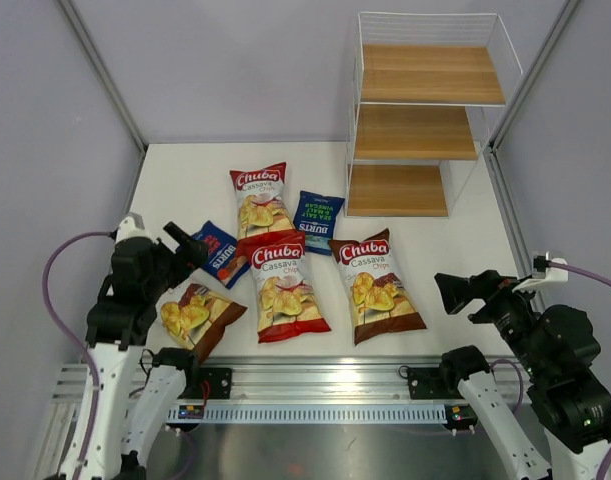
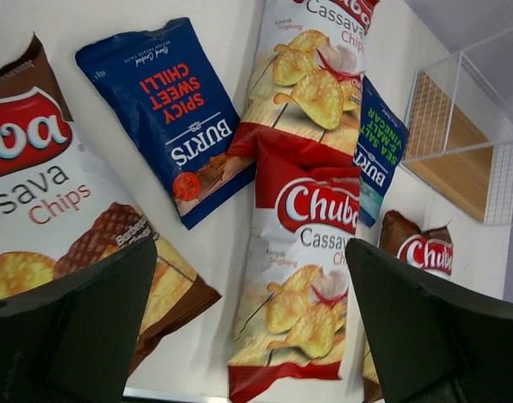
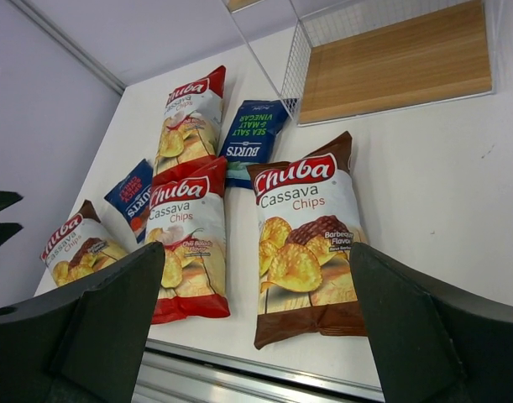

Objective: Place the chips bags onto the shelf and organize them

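The left jaws hang wide apart over the worktop's left side, beside a Burts bag; a brown bag lies near the front edge. In the middle, the near red bag overlaps the far red bag's end, with a second Burts and second brown bag just right. Bare worktop runs on to the right jaws, also apart. The shelf stands in the far right corner.

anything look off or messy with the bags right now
Nothing is spilled or torn. The near red bag overlaps the bottom of the far red bag, and the left brown bag lies turned sharply askew. The shelf holds no bags.
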Controlling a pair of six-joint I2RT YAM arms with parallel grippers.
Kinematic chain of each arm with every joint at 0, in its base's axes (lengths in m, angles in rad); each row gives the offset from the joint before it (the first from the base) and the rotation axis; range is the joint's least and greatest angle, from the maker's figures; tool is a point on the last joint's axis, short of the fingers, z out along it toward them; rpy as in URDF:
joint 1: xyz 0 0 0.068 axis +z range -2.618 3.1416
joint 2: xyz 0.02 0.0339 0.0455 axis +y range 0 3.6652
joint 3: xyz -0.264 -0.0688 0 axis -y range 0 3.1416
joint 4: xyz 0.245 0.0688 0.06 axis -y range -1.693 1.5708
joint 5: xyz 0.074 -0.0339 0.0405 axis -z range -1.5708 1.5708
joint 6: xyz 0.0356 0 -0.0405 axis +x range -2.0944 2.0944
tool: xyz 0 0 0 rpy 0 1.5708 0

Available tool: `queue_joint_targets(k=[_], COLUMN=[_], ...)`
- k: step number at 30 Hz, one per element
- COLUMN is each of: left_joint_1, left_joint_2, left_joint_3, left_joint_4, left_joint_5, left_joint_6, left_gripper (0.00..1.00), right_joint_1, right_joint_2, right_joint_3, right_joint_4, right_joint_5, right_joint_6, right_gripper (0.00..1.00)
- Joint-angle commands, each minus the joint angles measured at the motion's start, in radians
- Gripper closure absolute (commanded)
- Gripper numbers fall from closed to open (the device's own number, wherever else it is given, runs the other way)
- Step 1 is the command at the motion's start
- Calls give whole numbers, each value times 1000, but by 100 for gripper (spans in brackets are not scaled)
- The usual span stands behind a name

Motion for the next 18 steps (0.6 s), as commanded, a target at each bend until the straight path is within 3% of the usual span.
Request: queue_joint_targets(k=[1, 6, 12, 18], left_joint_1=[-1, 0, 17, 27], left_joint_2=[170, 437, 801, 941], left_joint_3=[-11, 65, 225, 179], left_joint_4=[210, 300, 209, 306], left_joint_5=[-14, -167, -284, -252], left_joint_6=[-143, -171, -184, -181], left_gripper=[1, 1, 2, 19], right_joint_1=[-5, -5, -3, -6], right_joint_2=[-6, -13, -13, -26], right_joint_3=[-34, -75, -82, -80], right_joint_4=[71, 102, 88, 88], right_joint_5=[-32, -81, -111, -128], right_joint_6=[35, 58, 60, 55], right_gripper=[1, 0, 1, 1])
